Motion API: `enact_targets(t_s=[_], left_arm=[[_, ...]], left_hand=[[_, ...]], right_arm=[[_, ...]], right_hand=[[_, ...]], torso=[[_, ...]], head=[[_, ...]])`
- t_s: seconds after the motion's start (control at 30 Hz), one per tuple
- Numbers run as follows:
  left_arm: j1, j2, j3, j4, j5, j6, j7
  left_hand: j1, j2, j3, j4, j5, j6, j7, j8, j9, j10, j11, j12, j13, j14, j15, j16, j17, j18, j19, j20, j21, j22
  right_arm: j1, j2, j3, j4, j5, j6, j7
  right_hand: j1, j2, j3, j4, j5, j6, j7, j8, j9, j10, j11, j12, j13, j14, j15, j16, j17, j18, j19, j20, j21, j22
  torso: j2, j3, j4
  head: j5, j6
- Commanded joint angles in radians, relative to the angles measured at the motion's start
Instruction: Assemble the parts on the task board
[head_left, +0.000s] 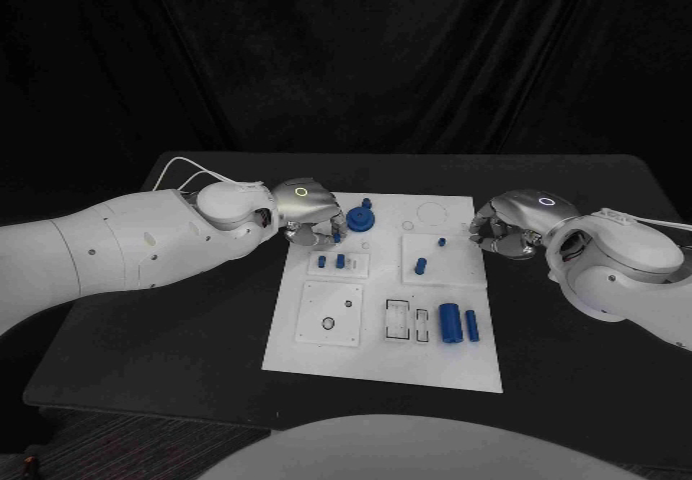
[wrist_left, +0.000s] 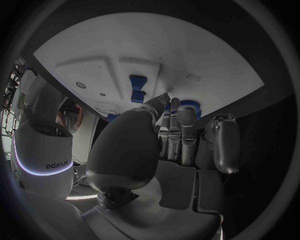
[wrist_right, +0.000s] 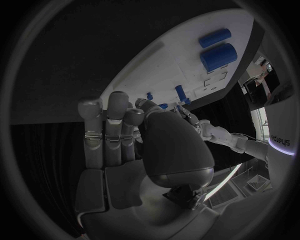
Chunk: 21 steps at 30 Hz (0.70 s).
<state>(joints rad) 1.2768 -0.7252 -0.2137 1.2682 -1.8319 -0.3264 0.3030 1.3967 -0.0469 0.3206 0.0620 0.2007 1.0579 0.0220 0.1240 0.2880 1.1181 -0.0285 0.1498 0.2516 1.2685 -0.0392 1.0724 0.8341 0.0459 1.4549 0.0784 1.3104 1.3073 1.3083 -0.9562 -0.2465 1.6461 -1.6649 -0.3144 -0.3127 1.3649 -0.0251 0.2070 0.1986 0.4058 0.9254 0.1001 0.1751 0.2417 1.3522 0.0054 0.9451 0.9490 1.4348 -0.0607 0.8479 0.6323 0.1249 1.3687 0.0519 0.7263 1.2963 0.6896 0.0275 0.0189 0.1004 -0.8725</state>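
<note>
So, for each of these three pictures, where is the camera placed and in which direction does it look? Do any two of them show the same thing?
Head view: on the robot's head, looking down at the task board; both white arms, left hand and right hand at its far corners.
Left wrist view: behind the left hand, facing the board and blue parts.
Right wrist view: behind the right hand, facing the board.
Shared: the two large blue cylinders, in the head and right wrist views.

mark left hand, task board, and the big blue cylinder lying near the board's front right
left hand (head_left: 304, 199), head view, on its rounded silver back.
task board (head_left: 378, 358), head view, on bare white plate near the front edge.
big blue cylinder (head_left: 450, 323), head view, mid-body.
</note>
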Motion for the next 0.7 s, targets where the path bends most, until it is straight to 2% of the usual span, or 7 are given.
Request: enact_targets(t_s=[0.03, 0.7], left_arm=[[-0.004, -0.001, -0.001, 0.007, 0.0, 0.013, 0.008], [-0.005, -0.003, -0.001, 0.007, 0.0, 0.039, -0.005]], left_hand=[[-0.008, 0.004, 0.007, 0.002, -0.004, 0.002, 0.004, 0.002, 0.004, -0.002, 0.005, -0.006, -0.002, -0.006, -0.001, -0.004, -0.003, 0.009, -0.004, 0.0, -0.005, 0.189], [-0.012, 0.004, 0.007, 0.004, -0.004, -0.001, 0.004, -0.001, 0.003, 0.0, 0.006, -0.011, -0.006, -0.017, -0.001, -0.014, -0.02, 0.011, -0.009, 0.0, -0.017, 0.186]], right_arm=[[-0.003, 0.0, 0.0, 0.0, -0.005, 0.007, -0.015], [-0.004, 0.001, 0.0, 0.002, -0.005, 0.016, -0.019]], right_hand=[[0.01, -0.001, 0.005, -0.003, 0.001, 0.003, -0.002, -0.003, -0.001, -0.004, -0.002, -0.004, -0.001, 0.001, -0.002, -0.003, -0.002, 0.012, 0.003, -0.004, -0.006, -0.001], [0.011, -0.001, 0.006, -0.003, 0.002, 0.003, -0.003, -0.004, -0.001, -0.003, -0.002, -0.004, -0.001, 0.002, -0.002, -0.003, -0.001, 0.012, 0.003, -0.004, -0.006, -0.001]], torso=[[0.0, -0.0001, 0.0012], [0.0, 0.0006, 0.0008]], head=[[0.0, 0.0], [-0.002, 0.0]])
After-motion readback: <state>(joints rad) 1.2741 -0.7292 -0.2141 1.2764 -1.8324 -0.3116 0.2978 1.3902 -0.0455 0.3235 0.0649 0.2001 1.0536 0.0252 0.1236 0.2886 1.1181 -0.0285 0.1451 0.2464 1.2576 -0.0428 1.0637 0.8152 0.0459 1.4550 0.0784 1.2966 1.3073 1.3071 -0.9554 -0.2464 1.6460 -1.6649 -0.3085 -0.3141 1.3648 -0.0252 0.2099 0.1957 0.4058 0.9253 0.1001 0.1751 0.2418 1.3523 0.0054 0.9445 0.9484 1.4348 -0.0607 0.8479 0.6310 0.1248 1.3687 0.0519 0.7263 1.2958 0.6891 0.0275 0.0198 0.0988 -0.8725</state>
